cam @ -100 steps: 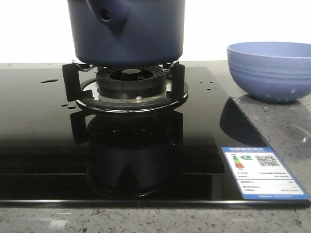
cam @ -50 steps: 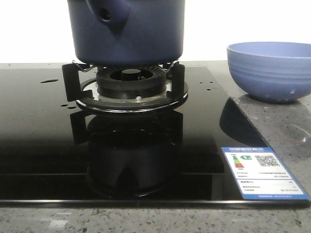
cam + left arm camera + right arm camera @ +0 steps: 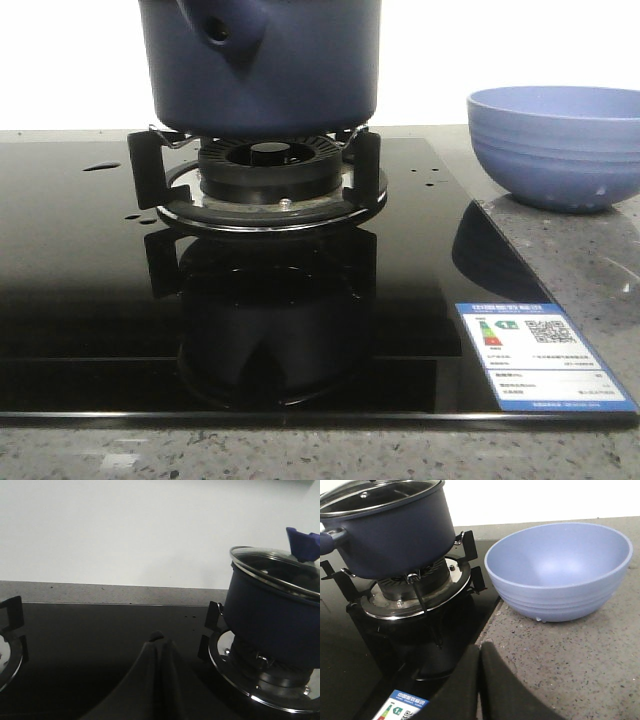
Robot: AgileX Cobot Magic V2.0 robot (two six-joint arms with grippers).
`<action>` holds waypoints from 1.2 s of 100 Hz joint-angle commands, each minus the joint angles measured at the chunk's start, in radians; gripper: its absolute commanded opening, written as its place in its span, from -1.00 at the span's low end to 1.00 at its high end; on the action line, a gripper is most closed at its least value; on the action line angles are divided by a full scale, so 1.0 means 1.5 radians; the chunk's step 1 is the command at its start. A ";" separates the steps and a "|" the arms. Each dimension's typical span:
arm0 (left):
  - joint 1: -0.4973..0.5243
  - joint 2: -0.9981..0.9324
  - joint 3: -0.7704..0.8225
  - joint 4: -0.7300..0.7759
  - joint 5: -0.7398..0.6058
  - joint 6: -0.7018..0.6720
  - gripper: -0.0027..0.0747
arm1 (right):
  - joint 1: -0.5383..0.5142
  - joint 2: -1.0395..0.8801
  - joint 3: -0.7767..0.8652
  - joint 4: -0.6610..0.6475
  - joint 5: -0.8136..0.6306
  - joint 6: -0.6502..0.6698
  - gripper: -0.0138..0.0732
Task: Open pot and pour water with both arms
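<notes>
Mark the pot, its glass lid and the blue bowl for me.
pot [image 3: 290,70], front view, on its dark side wall.
glass lid [image 3: 380,495], right wrist view, on the glass top.
blue bowl [image 3: 560,570], right wrist view, on its inner wall.

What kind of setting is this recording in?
Most likely a kitchen counter, or a mock-up of one: a lidded pot sits on a gas burner set in a black glass hob, with a blue bowl on the speckled stone countertop beside it.
</notes>
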 commanded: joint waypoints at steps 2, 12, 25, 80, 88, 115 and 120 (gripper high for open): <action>-0.006 -0.031 0.022 0.065 -0.067 -0.084 -0.98 | 0.000 0.003 -0.016 0.027 -0.017 -0.009 -0.79; 0.000 -0.082 0.080 0.061 -0.067 -0.084 -0.98 | 0.000 0.003 -0.016 0.027 -0.017 -0.009 -0.79; 0.030 -0.157 0.146 0.048 -0.067 -0.084 -0.98 | 0.000 0.003 -0.016 0.027 -0.017 -0.009 -0.79; 0.107 -0.270 0.229 0.057 -0.053 -0.095 -0.98 | 0.000 0.003 -0.016 0.027 -0.017 -0.009 -0.79; 0.107 -0.270 0.229 0.057 -0.053 -0.095 -0.98 | 0.000 0.003 -0.016 0.027 -0.017 -0.009 -0.79; 0.107 -0.270 0.229 0.057 -0.053 -0.095 -0.98 | 0.000 0.003 -0.016 0.027 -0.017 -0.009 -0.79; 0.107 -0.270 0.229 0.057 -0.053 -0.095 -0.98 | 0.000 0.003 -0.016 0.027 -0.017 -0.009 -0.79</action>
